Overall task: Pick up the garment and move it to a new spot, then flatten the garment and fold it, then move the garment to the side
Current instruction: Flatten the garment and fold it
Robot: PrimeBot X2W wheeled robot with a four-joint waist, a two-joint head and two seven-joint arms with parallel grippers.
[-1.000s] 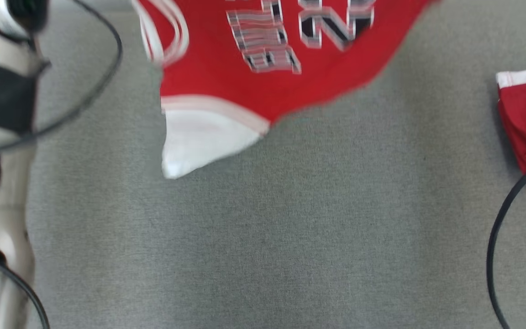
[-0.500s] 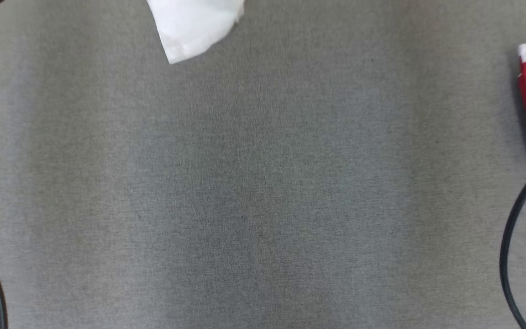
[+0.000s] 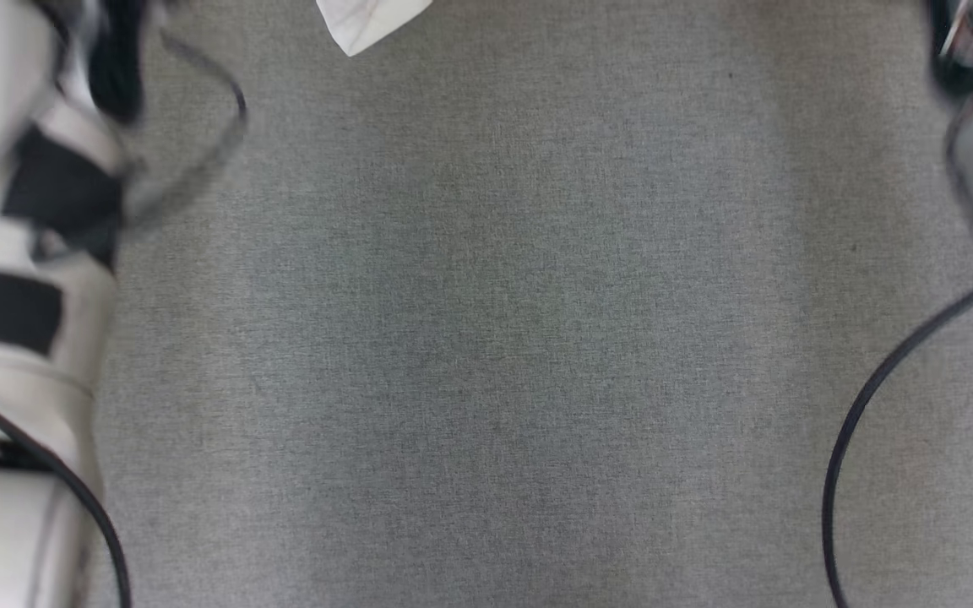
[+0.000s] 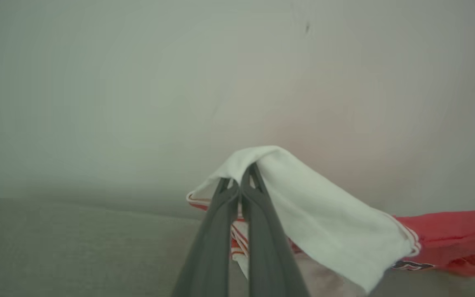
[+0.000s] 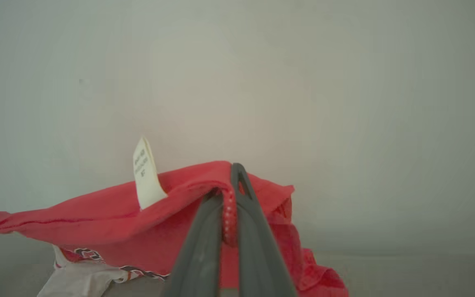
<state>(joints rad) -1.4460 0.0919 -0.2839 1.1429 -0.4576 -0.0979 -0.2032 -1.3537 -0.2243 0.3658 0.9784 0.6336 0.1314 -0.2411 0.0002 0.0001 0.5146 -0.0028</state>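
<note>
Move-to-new-spot step. Both pinching: left tool [image 4: 239,178] on the garment [image 5: 97,214] white hem, right tool [image 5: 227,181] on red hem. Garment hangs above the surface [image 3: 486,338]. Next: lower, stretch flat.

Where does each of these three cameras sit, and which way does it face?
Head view: on the head, facing down at the grey surface and a garment corner; the pale left forearm shows.
Left wrist view: on that wrist, looking along the left gripper, shut on the garment's white part.
Right wrist view: on that wrist, along the right gripper, shut on its red part.
Shared: both wrist views show that garment.
</note>
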